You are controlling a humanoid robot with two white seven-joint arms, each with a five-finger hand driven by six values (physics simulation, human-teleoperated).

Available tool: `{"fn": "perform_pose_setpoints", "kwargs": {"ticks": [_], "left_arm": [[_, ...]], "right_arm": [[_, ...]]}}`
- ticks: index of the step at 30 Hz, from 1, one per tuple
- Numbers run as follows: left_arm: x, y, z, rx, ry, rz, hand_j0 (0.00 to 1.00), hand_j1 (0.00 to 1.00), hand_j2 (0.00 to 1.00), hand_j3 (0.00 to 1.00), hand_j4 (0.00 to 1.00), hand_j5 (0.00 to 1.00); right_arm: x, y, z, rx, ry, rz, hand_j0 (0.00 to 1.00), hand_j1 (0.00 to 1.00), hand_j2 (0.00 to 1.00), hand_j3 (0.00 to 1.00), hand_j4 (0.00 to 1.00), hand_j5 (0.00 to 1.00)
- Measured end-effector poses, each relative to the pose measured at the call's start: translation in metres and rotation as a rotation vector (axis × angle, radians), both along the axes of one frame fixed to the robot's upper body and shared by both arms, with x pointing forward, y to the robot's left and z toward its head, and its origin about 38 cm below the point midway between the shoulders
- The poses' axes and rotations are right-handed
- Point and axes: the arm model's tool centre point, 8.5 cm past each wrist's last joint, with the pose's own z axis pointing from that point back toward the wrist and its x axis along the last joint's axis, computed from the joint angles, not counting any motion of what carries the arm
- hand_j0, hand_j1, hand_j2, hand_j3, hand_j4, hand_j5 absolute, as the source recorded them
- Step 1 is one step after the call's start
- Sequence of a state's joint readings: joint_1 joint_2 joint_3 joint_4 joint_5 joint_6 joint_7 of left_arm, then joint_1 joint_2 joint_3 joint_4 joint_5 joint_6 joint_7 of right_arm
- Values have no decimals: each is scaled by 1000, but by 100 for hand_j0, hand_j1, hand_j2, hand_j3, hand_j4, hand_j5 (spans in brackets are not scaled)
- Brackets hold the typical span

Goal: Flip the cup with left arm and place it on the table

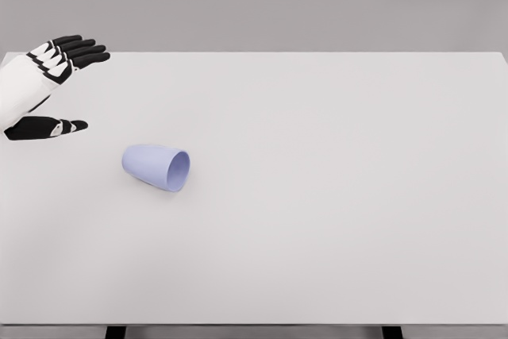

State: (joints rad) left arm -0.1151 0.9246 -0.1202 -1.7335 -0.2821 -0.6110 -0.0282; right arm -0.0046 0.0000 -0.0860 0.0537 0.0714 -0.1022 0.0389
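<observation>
Head view shows the pale lilac plastic cup (156, 167) lying sideways on the white table (333, 196), the left hand (44, 85) spread, empty, nearby.

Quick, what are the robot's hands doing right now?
Left hand: open, fingers spread, holding nothing; the cup lies on its side, apart from it.
Right hand: not in the picture.

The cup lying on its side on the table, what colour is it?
The cup is pale lavender blue, plain with no pattern, seen best in the head view.
</observation>
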Motion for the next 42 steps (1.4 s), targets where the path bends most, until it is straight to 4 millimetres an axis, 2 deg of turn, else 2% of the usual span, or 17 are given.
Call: {"fn": "perform_pose_setpoints", "kwargs": {"ticks": [15, 18, 24, 31, 35, 38, 42], "left_arm": [[-6, -8, -2, 16, 12, -33, 100, 100, 100, 100, 100, 100], [-15, -10, -12, 26, 52, -46, 100, 100, 100, 100, 100, 100], [-23, -11, -21, 21, 86, -56, 100, 100, 100, 100, 100, 100], [-29, -10, -28, -73, 222, -97, 100, 100, 100, 100, 100, 100], [-28, -15, -31, -99, 264, -121, 100, 100, 100, 100, 100, 100], [-22, -24, -25, -100, 255, -151, 100, 100, 100, 100, 100, 100], [-23, -36, -45, -98, 327, -155, 100, 100, 100, 100, 100, 100]], "right_arm": [[-1, 0, 0, -1, 3, -1, 100, 100, 100, 100, 100, 100], [-1, 0, 0, -1, 3, -1, 100, 100, 100, 100, 100, 100], [-1, 0, 0, -1, 3, -1, 100, 100, 100, 100, 100, 100], [-1, 0, 0, -1, 3, -1, 100, 100, 100, 100, 100, 100], [-1, 0, 0, -1, 3, -1, 100, 100, 100, 100, 100, 100], [-1, 0, 0, -1, 3, -1, 100, 100, 100, 100, 100, 100], [-1, 0, 0, -1, 3, -1, 100, 100, 100, 100, 100, 100]]}}
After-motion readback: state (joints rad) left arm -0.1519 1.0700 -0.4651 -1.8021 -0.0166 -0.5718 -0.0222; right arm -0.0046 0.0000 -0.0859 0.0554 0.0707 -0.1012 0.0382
